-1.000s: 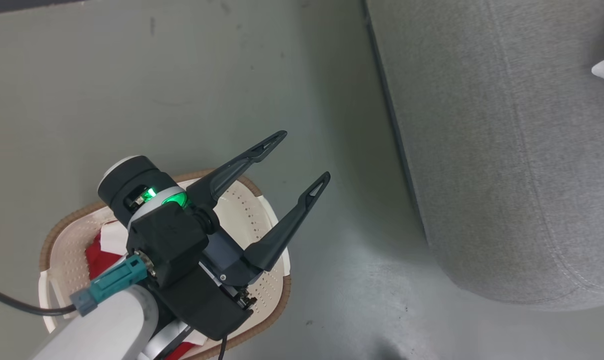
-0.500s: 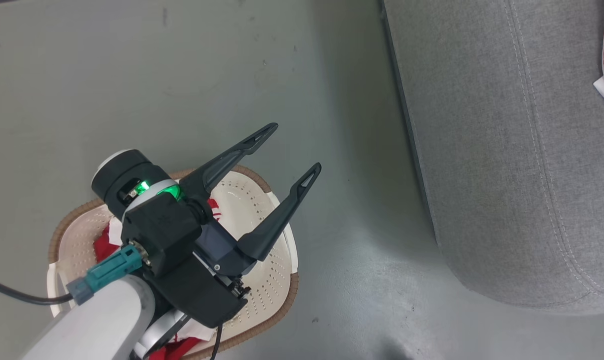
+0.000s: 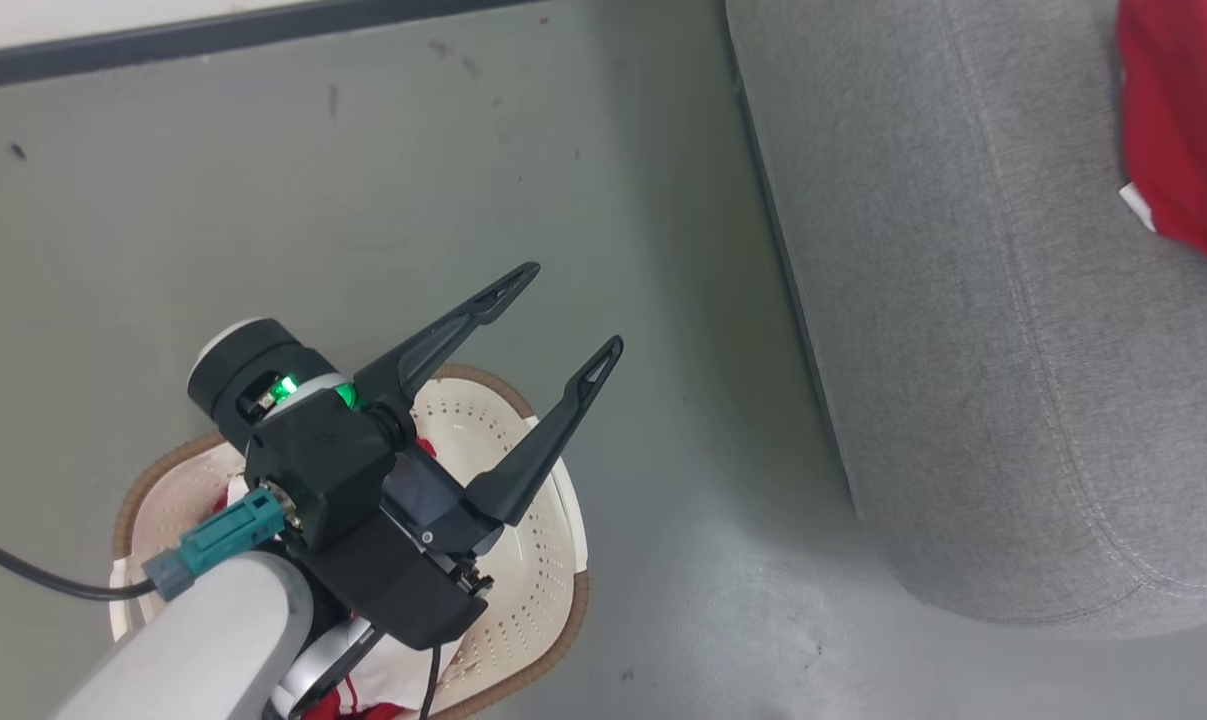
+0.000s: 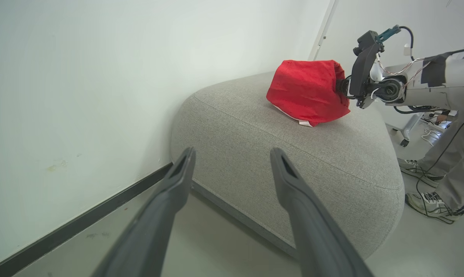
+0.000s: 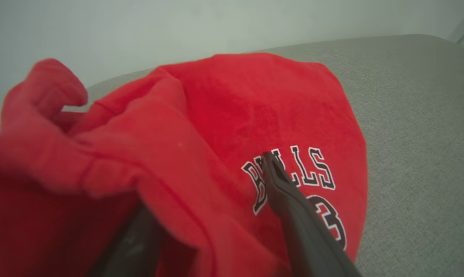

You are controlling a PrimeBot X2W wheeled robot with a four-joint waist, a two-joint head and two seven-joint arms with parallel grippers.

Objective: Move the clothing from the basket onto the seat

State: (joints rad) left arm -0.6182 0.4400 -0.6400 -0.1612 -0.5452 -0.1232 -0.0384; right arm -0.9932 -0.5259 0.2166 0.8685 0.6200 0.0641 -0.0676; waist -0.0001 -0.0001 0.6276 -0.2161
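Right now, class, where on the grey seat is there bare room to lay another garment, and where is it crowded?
Free: the broad stretch of the large grey woven-fabric seat cushion between its rounded floor-side edge and the bunched red jersey with dark lettering. Crowded: the patch under that jersey.

Woven cloth seat, perforated plastic basket

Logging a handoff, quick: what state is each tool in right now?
Left tool: open, empty.
Right tool: open, red Bulls jersey draped loosely across it.
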